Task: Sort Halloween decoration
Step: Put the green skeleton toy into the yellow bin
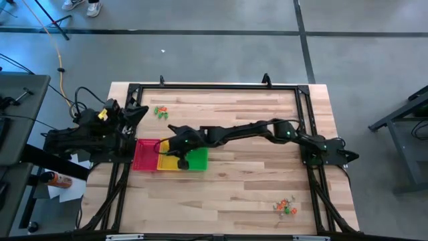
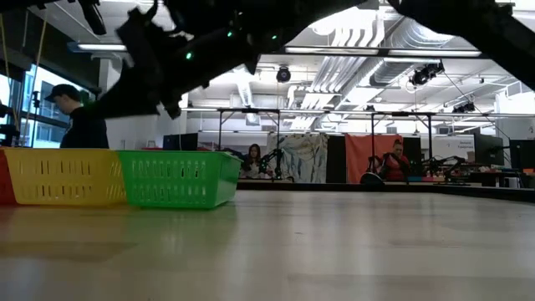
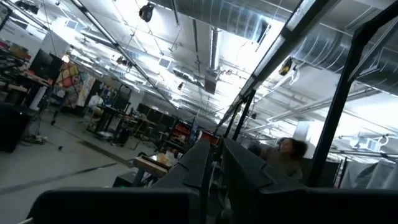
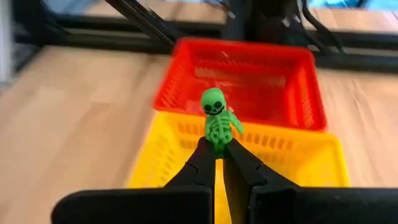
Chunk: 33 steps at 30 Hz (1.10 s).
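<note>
Worktop [image 1: 241,194]: pale wood planks inside a black frame, both arms on it in the high view.

Right arm [image 1: 254,130] reaches across the worktop to the trays. Left arm [image 1: 87,134] is folded at the left edge, its end effector [image 1: 138,112] near the far-left corner.

Trays: red tray [image 1: 144,155], yellow tray [image 1: 167,161] and green tray [image 1: 198,158] stand in a row, touching. The low view shows the yellow and green trays side on, with only a sliver of the red; the right wrist view shows the red and yellow ones from above, red beyond yellow.

Right end effector [image 4: 218,155]: fingers clamped together on a green skeleton [image 4: 216,121], gripped at its lower end, head up. Only the right wrist view shows the figure. It hangs over the yellow tray, near the wall shared with the red one.

Left end effector: the left wrist view looks up at the ceiling; the two fingers [image 3: 196,165] stand slightly apart, nothing between them.

Other trinkets, seen only in the high view: a small green-and-orange cluster [image 1: 160,111] lies just beside the left end effector; a second cluster [image 1: 285,207] lies near the front right, well apart from both end effectors.
</note>
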Each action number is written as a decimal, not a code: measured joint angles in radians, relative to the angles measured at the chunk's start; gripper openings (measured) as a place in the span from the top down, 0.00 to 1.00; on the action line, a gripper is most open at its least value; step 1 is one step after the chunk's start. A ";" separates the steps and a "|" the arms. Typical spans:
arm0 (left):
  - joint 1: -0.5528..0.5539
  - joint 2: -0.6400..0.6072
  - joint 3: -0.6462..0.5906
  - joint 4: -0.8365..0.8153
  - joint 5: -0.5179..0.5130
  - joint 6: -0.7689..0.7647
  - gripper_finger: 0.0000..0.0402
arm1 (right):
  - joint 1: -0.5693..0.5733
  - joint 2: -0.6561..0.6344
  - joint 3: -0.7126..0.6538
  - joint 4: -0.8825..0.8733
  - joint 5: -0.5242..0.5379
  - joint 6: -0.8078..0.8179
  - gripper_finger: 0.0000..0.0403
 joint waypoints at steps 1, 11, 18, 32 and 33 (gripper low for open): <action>0.000 0.000 0.000 0.000 0.000 0.000 0.91 | 0.000 0.009 0.016 -0.024 0.014 -0.003 0.99; 0.000 0.000 0.000 0.020 0.000 0.010 0.91 | 0.000 0.013 0.034 -0.136 0.057 -0.024 0.96; 0.000 0.000 0.000 0.020 -0.004 0.018 0.91 | 0.000 0.013 0.030 -0.147 0.053 -0.025 0.76; 0.000 0.000 0.000 0.135 -0.004 0.002 0.91 | -0.035 0.004 0.273 -0.431 -0.008 -0.054 0.52; 0.000 0.000 0.000 0.141 -0.004 0.002 0.91 | -0.043 -0.002 0.295 -0.474 -0.016 -0.068 0.52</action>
